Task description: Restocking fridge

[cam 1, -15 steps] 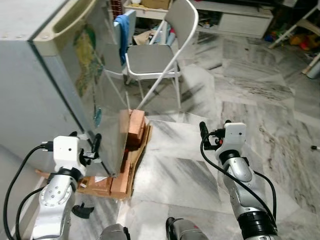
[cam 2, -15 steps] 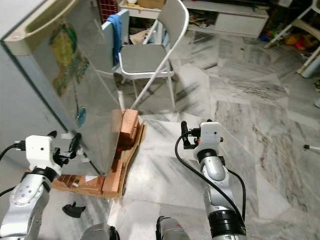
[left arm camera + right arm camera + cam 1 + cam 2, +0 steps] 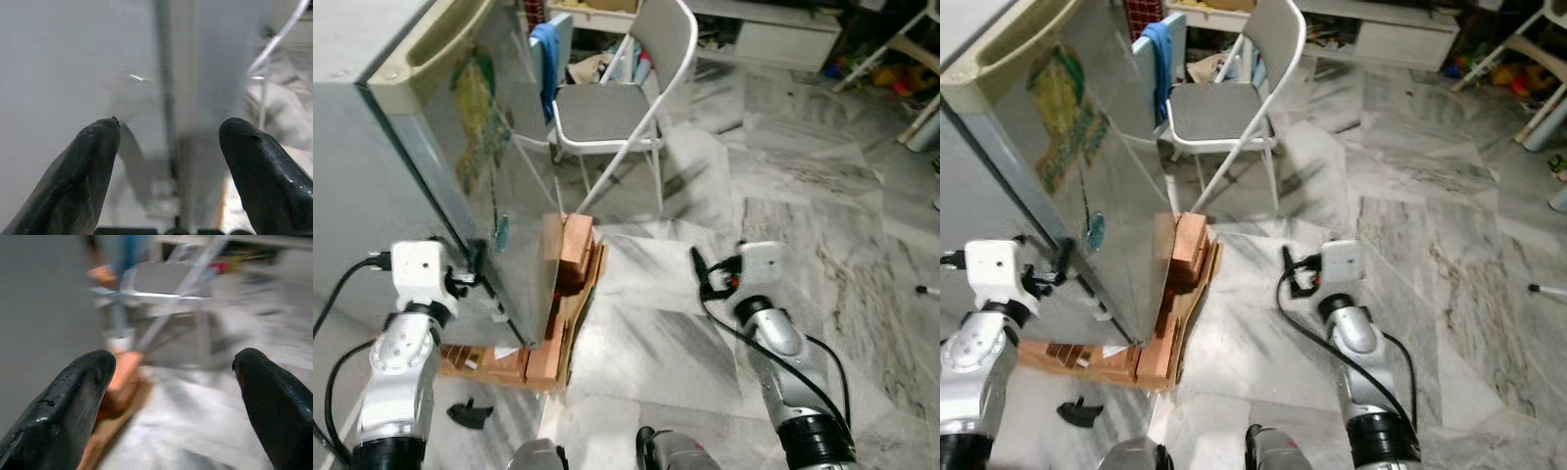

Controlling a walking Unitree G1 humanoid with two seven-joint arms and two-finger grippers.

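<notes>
While the fridge (image 3: 401, 137) stands closed at the robot's left on a wooden pallet (image 3: 558, 323), its steel door carries a green sticker. Beyond it on the marble floor (image 3: 803, 196) sits a white folding chair (image 3: 626, 108) with a blue cloth (image 3: 548, 59) beside it. At the fridge door's side edge, the left gripper (image 3: 168, 147) holds its jaws spread wide, gripping nothing. Over bare floor, the right gripper (image 3: 171, 382) has its jaws likewise apart and empty.

Grey fridge (image 3: 372, 147), door shut, sticker-decorated, upright on a wooden pallet at the robot's left.
</notes>
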